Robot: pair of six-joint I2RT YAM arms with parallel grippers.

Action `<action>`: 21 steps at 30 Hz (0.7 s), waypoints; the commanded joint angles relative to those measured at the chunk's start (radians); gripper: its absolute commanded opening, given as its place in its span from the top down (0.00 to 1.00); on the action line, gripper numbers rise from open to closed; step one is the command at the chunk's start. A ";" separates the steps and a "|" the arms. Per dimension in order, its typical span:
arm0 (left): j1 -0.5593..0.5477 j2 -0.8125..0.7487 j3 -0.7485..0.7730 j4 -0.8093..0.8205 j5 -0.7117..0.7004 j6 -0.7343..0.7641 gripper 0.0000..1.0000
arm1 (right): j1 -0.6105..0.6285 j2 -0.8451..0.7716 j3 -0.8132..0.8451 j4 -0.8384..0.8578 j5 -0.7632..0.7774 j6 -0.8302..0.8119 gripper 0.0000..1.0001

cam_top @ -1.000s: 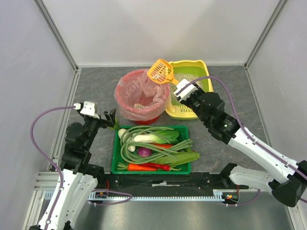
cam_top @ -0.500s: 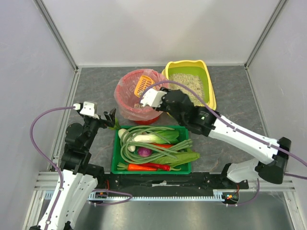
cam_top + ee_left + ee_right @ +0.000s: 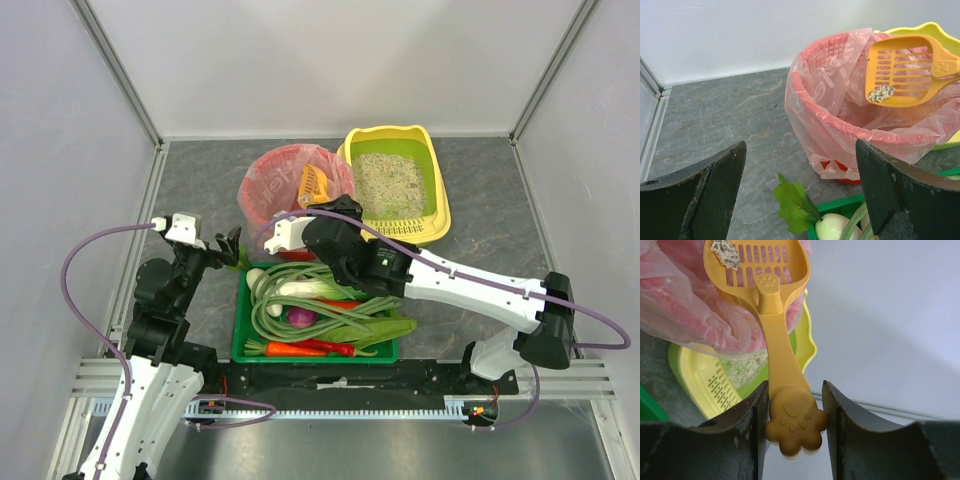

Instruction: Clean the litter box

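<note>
The litter box (image 3: 441, 205) is a yellow tray with green lining and grey-beige litter, at the back right; its corner shows in the right wrist view (image 3: 700, 377). My right gripper (image 3: 318, 207) (image 3: 795, 400) is shut on the paw-shaped handle end of an orange slotted scoop (image 3: 315, 184) (image 3: 771, 295). The scoop head hangs tilted over the red bin with the pink bag (image 3: 275, 190) (image 3: 840, 120). A small clump of litter (image 3: 881, 93) clings to the scoop (image 3: 907, 67). My left gripper (image 3: 232, 248) (image 3: 800, 195) is open, raised at the left of the bin, holding nothing.
A green tray (image 3: 240, 335) of vegetables sits at the front, under the right arm; a leaf (image 3: 795, 205) pokes over its corner just below my left jaws. Enclosure walls stand on three sides.
The right arm has swung left, carrying the scoop from beside the litter box to over the red bin and tipping it down. The left arm has stayed put.
</note>
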 commanded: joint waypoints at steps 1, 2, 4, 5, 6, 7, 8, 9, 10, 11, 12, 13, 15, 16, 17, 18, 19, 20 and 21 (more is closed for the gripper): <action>-0.001 -0.011 0.034 0.020 -0.005 -0.007 0.04 | 0.034 -0.006 0.021 0.095 0.130 -0.131 1.00; -0.001 -0.014 0.032 0.019 -0.005 -0.005 0.04 | 0.035 -0.006 0.011 0.103 0.137 -0.138 1.00; -0.003 -0.017 0.032 0.020 -0.007 -0.007 0.04 | 0.040 -0.007 0.000 0.135 0.140 -0.157 1.00; -0.003 -0.017 0.032 0.019 -0.005 -0.005 0.04 | 0.044 -0.012 -0.014 0.149 0.147 -0.167 1.00; -0.001 -0.017 0.032 0.019 -0.005 -0.007 0.04 | 0.047 -0.013 -0.021 0.183 0.154 -0.177 1.00; -0.004 -0.017 0.032 0.019 -0.005 -0.005 0.04 | 0.050 -0.016 -0.028 0.203 0.163 -0.202 1.00; -0.003 -0.016 0.032 0.019 -0.007 -0.007 0.04 | 0.055 -0.026 -0.046 0.223 0.168 -0.220 1.00; -0.003 -0.017 0.032 0.019 -0.007 -0.007 0.04 | 0.063 -0.032 -0.057 0.264 0.180 -0.239 1.00; -0.003 -0.016 0.032 0.019 -0.005 -0.007 0.04 | 0.067 -0.036 -0.077 0.281 0.182 -0.278 1.00; -0.003 -0.017 0.032 0.019 -0.007 -0.007 0.04 | 0.070 -0.045 -0.083 0.290 0.179 -0.294 1.00; -0.003 -0.016 0.032 0.017 -0.007 -0.007 0.04 | 0.075 -0.052 -0.090 0.296 0.162 -0.308 1.00; -0.003 -0.017 0.034 0.017 -0.005 -0.005 0.04 | 0.078 -0.056 -0.104 0.306 0.156 -0.335 1.00; -0.003 -0.017 0.034 0.019 -0.005 -0.007 0.04 | 0.080 -0.069 -0.110 0.330 0.144 -0.349 1.00; -0.003 -0.019 0.034 0.017 -0.005 -0.007 0.04 | 0.080 -0.069 -0.107 0.330 0.143 -0.357 1.00; -0.004 -0.017 0.034 0.019 -0.005 -0.007 0.04 | 0.078 -0.072 -0.106 0.326 0.143 -0.365 1.00; -0.004 -0.019 0.032 0.017 -0.005 -0.005 0.04 | 0.080 -0.070 -0.106 0.317 0.133 -0.371 1.00; -0.004 -0.020 0.032 0.017 -0.005 -0.005 0.04 | 0.081 -0.073 -0.106 0.307 0.128 -0.380 1.00; -0.003 -0.020 0.032 0.019 -0.005 -0.005 0.04 | 0.083 -0.075 -0.107 0.306 0.125 -0.400 1.00; -0.004 -0.020 0.032 0.019 -0.028 -0.005 0.04 | 0.084 -0.073 -0.106 0.306 0.122 -0.406 1.00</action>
